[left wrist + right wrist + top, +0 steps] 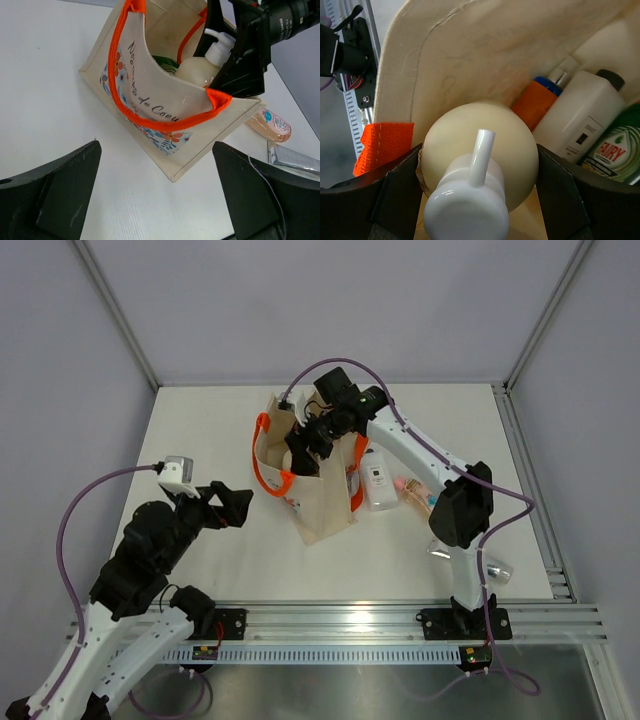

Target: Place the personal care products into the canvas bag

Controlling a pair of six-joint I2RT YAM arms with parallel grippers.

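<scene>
The canvas bag (322, 508) stands open mid-table, its orange handles (165, 119) and flower print facing my left wrist camera. Inside its mouth my right gripper (477, 185) is shut on the beige bottle (480, 142), a round pump bottle (197, 70) with a white pump head; both fingers press its sides. Below it in the bag lie an orange bottle with a blue cap (536, 102), a white bottle (585, 120) and a green item (617, 150). My left gripper (157, 195) hangs open and empty over the table, near the bag's front corner (235, 505).
On the table right of the bag lie a white flat bottle (377, 480), a pink bottle (415, 492) (270, 125) and a silver tube (295, 159). The right arm (420, 445) reaches over them. Frame posts and rails edge the table.
</scene>
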